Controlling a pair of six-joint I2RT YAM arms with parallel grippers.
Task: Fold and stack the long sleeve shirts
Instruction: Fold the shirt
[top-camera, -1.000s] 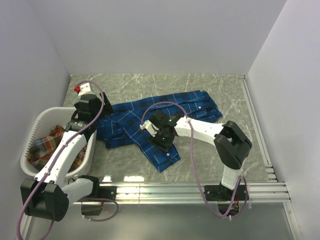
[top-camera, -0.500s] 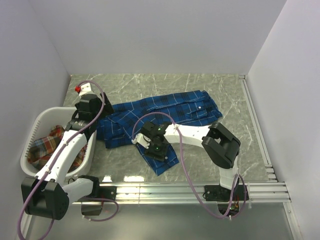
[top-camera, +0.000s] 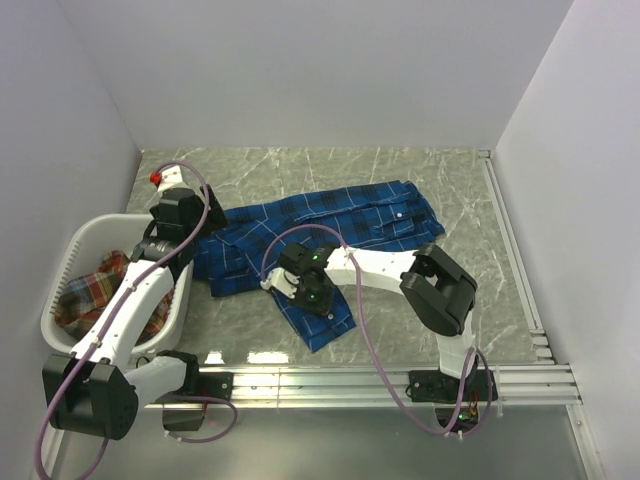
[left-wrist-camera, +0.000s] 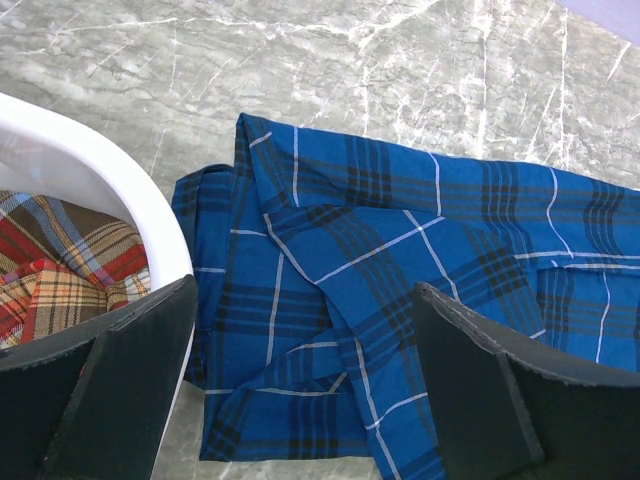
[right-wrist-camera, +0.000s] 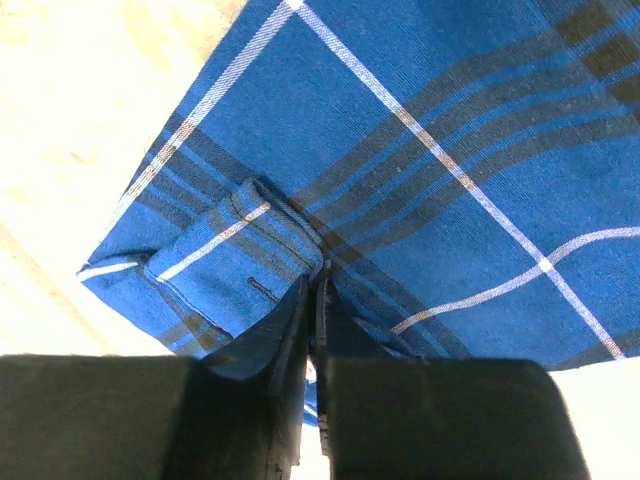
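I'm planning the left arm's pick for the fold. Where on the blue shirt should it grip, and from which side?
Probably the blue shirt at its doubled-over end beside the basket, from straight above: layers ridge up there, giving the open left tool an edge to pinch; the flat panels offer none.

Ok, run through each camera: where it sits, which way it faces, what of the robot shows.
Top external: above and behind the bases, looking down on the table; left arm and right arm show whole.
Left wrist: on the left arm, looking down at the blue shirt and basket rim; open left gripper frames it.
Right wrist: close above the shirt's edge; right gripper shut on a fold.
Shared: all three show the blue shirt.
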